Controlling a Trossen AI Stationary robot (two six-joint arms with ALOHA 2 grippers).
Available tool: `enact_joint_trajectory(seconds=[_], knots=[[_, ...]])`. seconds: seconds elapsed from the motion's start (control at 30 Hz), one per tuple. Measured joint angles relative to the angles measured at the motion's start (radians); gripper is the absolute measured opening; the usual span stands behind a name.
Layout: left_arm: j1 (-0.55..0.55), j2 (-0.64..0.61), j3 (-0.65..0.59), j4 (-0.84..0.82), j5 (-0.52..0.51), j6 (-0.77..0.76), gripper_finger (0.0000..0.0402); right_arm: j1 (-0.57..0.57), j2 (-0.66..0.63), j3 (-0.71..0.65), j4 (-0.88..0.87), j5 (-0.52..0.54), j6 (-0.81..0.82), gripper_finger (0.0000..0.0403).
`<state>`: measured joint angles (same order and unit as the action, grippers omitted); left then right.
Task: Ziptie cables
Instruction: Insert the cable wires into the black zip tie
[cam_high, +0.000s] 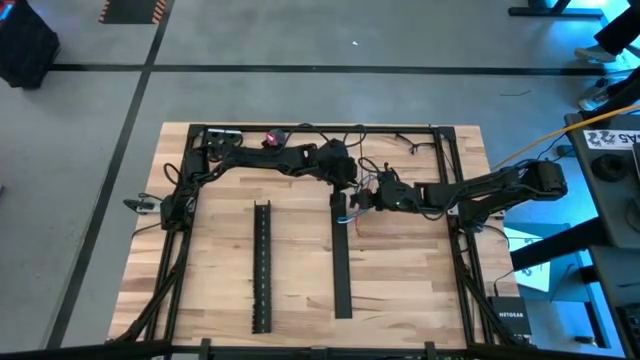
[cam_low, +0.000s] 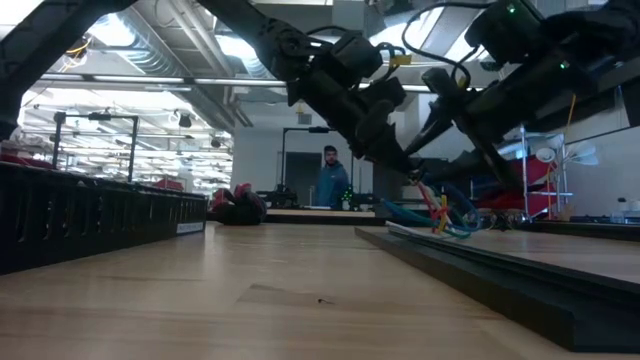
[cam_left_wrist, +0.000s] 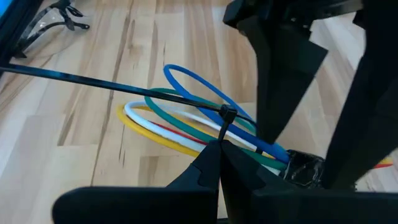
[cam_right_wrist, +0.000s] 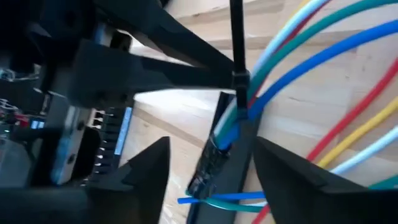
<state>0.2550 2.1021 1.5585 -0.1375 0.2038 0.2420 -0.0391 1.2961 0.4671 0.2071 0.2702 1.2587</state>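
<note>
- I see the loose bundle of thin flexible cables (cam_left_wrist: 186, 121), blue, green, white, yellow and red, held up above the pale wooden table (cam_high: 300, 290) near its middle, at the far end of the long flat black cover strip (cam_high: 342, 260).
- A thin dark plastic ziptie (cam_left_wrist: 124, 87) is looped round the bundle, its small square head (cam_left_wrist: 228, 114) sitting on the wires and its long tail running out straight over the table.
- My left gripper (cam_left_wrist: 219, 149) is pinched shut on the ziptie just beside its head, fingertips pressed together.
- My right gripper (cam_right_wrist: 211, 165) sits at the same bundle from the other side; its two dark fingers (cam_right_wrist: 143, 168) stand apart, and the taped end of the cables lies between them without being clamped.
- The long black slotted channel (cam_high: 262, 265) lies parallel to the cover strip, well apart from the cables.
- In the low view a person (cam_low: 332, 180) stands in the room beyond the table.
</note>
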Motion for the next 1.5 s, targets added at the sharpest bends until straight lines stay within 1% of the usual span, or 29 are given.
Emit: enact_joint_trajectory(seconds=[0.07, 0.13, 0.2, 0.3, 0.4, 0.47, 0.53, 0.6, 0.63, 0.7, 0.77, 0.87, 1.0, 1.07, 1.13, 1.23, 1.33, 1.43, 1.5], knots=[[0.0, 0.0, 0.0, 0.002, 0.0, 0.0, 0.0, 0.001, 0.0, 0.0, 0.003, 0.016, -0.002, 0.0249], [0.0, 0.0, 0.0, 0.01, 0.001, -0.003, 0.0, 0.001, 0.0, 0.0, 0.003, 0.023, -0.002, 0.0256], [0.0, 0.0, 0.0, 0.02, 0.002, -0.009, 0.0, 0.001, 0.01, 0.0, 0.005, 0.033, -0.001, 0.0253], [0.0, 0.0, 0.001, 0.026, 0.003, -0.01, 0.0, 0.001, 0.039, -0.001, 0.017, 0.036, 0.023, 0.0229], [0.0, 0.0, 0.001, 0.025, 0.003, -0.01, 0.0, 0.001, 0.082, -0.001, 0.044, 0.02, 0.03, 0.0189], [0.0, 0.0, 0.001, 0.025, 0.003, -0.01, 0.0, 0.001, 0.101, 0.007, 0.058, 0.015, 0.021, 0.0153], [0.0, 0.0, 0.001, 0.025, 0.003, -0.008, 0.0, 0.001, 0.106, 0.015, 0.067, 0.001, -0.001, 0.0105], [0.0, -0.001, 0.001, 0.024, 0.006, -0.008, 0.0, 0.001, 0.107, 0.024, 0.063, -0.032, -0.043, 0.0048], [0.0, -0.002, 0.001, 0.023, 0.004, -0.008, 0.0, 0.005, 0.107, 0.029, 0.058, -0.047, -0.07, 0.003], [0.004, -0.005, 0.001, 0.019, 0.005, -0.008, 0.0, 0.021, 0.103, 0.051, 0.031, -0.065, -0.103, 0.0025], [0.011, -0.014, 0.001, 0.016, 0.001, -0.011, 0.0, 0.041, 0.101, 0.087, -0.019, -0.094, -0.114, 0.0033], [0.027, -0.024, 0.001, 0.029, -0.036, -0.01, 0.0, 0.087, 0.1, 0.134, -0.096, -0.136, -0.141, 0.0035], [0.046, -0.024, 0.002, 0.027, -0.049, -0.02, 0.0, 0.106, 0.1, 0.141, -0.119, -0.123, -0.141, 0.0028], [0.049, -0.024, 0.002, 0.026, -0.049, -0.027, 0.0, 0.104, 0.1, 0.141, -0.122, -0.104, -0.138, 0.0035], [0.048, -0.024, 0.002, 0.025, -0.045, -0.025, 0.0, 0.104, 0.1, 0.141, -0.126, -0.103, -0.138, 0.0059], [0.039, -0.024, 0.002, 0.024, -0.028, -0.006, 0.0, 0.105, 0.099, 0.141, -0.134, -0.107, -0.14, 0.0114], [0.026, -0.024, 0.002, 0.017, -0.022, 0.0, 0.0, 0.095, 0.075, 0.141, -0.175, -0.134, -0.153, 0.0172], [0.014, -0.024, 0.002, 0.017, -0.022, 0.002, 0.0, 0.068, 0.003, 0.141, -0.274, -0.172, -0.202, 0.0221], [0.009, -0.027, 0.002, 0.014, -0.021, 0.011, 0.0, 0.054, -0.071, 0.141, -0.35, -0.175, -0.248, 0.0244]])
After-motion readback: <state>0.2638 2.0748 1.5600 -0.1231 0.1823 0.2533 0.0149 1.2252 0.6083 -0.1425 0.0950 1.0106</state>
